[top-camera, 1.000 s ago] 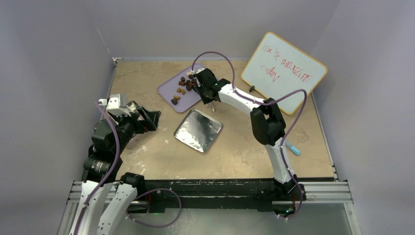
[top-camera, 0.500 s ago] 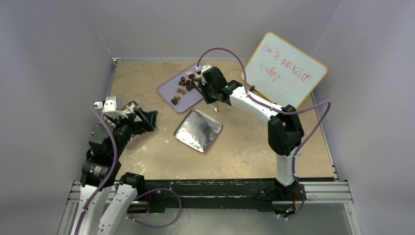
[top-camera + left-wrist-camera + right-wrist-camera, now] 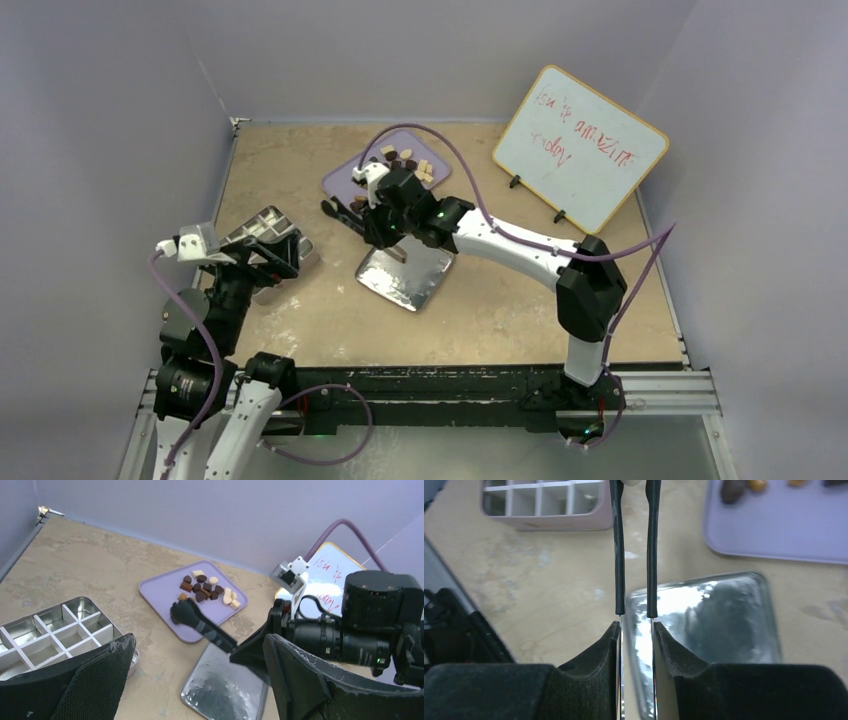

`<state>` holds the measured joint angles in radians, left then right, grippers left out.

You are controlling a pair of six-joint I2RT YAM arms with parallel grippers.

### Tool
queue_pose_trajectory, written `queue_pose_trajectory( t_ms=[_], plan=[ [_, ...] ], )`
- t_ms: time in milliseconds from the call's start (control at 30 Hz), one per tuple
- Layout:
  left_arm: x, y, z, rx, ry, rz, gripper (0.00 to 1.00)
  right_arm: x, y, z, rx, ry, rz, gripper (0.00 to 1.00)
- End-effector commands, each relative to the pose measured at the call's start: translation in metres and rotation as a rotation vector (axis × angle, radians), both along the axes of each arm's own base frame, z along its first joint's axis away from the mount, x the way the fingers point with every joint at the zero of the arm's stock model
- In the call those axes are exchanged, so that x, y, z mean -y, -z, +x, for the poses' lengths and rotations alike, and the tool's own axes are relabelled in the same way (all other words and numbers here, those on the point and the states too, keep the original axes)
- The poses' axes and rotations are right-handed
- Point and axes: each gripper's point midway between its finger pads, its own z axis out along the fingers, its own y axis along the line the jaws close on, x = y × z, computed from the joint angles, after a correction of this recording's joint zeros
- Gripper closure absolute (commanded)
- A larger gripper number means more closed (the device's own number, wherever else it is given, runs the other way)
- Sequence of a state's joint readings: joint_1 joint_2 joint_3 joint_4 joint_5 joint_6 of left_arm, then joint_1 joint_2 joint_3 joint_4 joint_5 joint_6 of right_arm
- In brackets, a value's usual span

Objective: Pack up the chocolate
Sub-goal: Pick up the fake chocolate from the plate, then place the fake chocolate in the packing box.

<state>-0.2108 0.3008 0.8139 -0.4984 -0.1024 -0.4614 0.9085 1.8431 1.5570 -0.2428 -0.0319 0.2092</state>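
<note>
The chocolate (image 3: 405, 160) lies as a cluster of dark, caramel and cream lumps on the lilac tray (image 3: 345, 178), also seen from the left wrist as chocolate (image 3: 207, 587). My right gripper (image 3: 385, 225) is shut on a pair of black-tipped tongs (image 3: 202, 625), whose arms (image 3: 619, 555) reach over the silver lid (image 3: 704, 620) toward the divided tin (image 3: 544, 502). A small pale bit shows between the tong tips at the frame's top edge (image 3: 634, 482). My left gripper (image 3: 200, 680) hangs open and empty beside the tin (image 3: 55, 630).
A whiteboard (image 3: 580, 145) with red writing leans at the back right. A blue marker (image 3: 598, 301) lies near the right arm. Walls close off the left, back and right sides of the table.
My right arm swung left and nearer from the tray, carrying the tongs over the lid toward the tin. My left arm drew back, uncovering the tin.
</note>
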Motion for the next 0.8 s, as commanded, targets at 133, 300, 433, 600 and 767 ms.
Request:
queue_pose_trajectory(
  t_ms=[133, 300, 433, 600, 767],
  plan=[
    [-0.007, -0.030, -0.015, 0.092, -0.022, -0.050, 0.02, -0.081, -0.029, -0.072, -0.037, -0.211, 0.171, 0.83],
    [-0.003, -0.053, -0.030, 0.099, 0.014, -0.066, 0.01, -0.111, -0.021, -0.102, -0.056, -0.287, 0.155, 0.82],
    [-0.002, -0.068, -0.043, 0.131, 0.034, -0.081, 0.01, -0.124, -0.013, -0.113, -0.054, -0.308, 0.137, 0.81],
    [-0.008, -0.079, -0.054, 0.165, 0.015, -0.084, 0.01, -0.135, -0.004, -0.119, -0.069, -0.327, 0.121, 0.79],
    [-0.008, -0.078, -0.054, 0.161, 0.013, -0.083, 0.01, -0.145, 0.007, -0.117, -0.076, -0.326, 0.100, 0.78]
  ],
)
